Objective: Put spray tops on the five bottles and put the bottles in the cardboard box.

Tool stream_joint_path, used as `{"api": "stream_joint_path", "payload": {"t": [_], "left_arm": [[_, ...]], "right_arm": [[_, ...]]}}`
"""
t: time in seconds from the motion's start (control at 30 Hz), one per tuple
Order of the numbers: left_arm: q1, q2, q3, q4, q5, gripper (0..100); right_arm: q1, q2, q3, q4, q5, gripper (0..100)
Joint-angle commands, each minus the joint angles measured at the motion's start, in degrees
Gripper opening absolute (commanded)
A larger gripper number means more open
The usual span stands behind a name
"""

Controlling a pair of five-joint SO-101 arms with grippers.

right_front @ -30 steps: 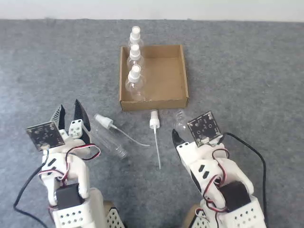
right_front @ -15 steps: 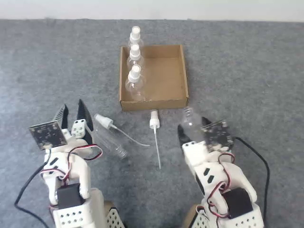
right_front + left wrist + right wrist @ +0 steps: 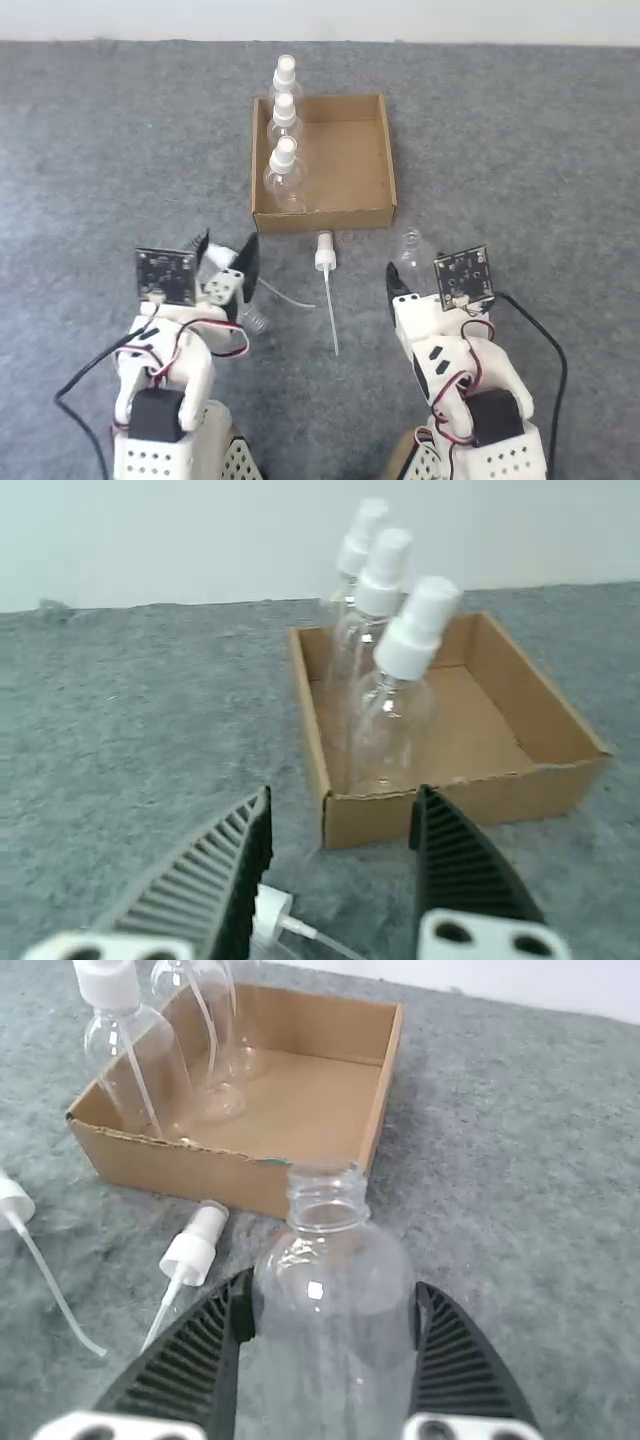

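Observation:
Three clear bottles with white spray tops stand in a row along the left wall of the cardboard box. My right gripper is shut on an uncapped clear bottle, its neck toward the box. A loose spray top with a long tube lies on the carpet between the arms. My left gripper is open over a lying uncapped clear bottle, and another loose white spray top shows between the fingers.
Grey carpet covers the table. The box's right half holds nothing. A thin curved tube runs from the loose spray top by the lying bottle toward the other loose spray top.
My left gripper has swung right and now sits over the lying bottle. My right gripper has shifted slightly right with the uncapped bottle, which now shows more of its body.

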Motion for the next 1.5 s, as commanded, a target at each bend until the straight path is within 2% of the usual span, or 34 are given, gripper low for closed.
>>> {"api": "stream_joint_path", "payload": {"t": [0.0, 0.1, 0.27, 0.5, 0.73, 1.03, 1.47], "left_arm": [[3.96, -0.79, -4.53, 0.18, -2.64, 21], [6.68, -0.70, -5.23, 0.18, -3.52, 21], [10.64, 2.64, -7.69, 0.88, -5.45, 21], [16.26, 25.23, -21.23, 4.22, -5.71, 21], [21.80, 50.55, -32.92, 4.48, 1.58, 22], [22.51, 77.89, -46.20, 4.48, 11.78, 22], [22.51, 98.46, -54.55, 4.22, 15.47, 22]], "right_arm": [[4.26, -1.19, -0.88, -1.80, -0.79, 10.1], [8.48, -1.19, -0.88, -1.89, -1.49, 10.1], [10.33, -1.19, -0.88, -1.98, -4.48, 10.1], [10.42, -1.19, -0.62, -1.98, -4.48, 10.1], [10.51, -1.19, -0.53, -1.98, -4.48, 10.1], [12.88, -1.10, 0.62, -4.18, -4.66, 10.1], [12.53, -1.10, 0.62, -4.00, -4.57, 10.1]]}}
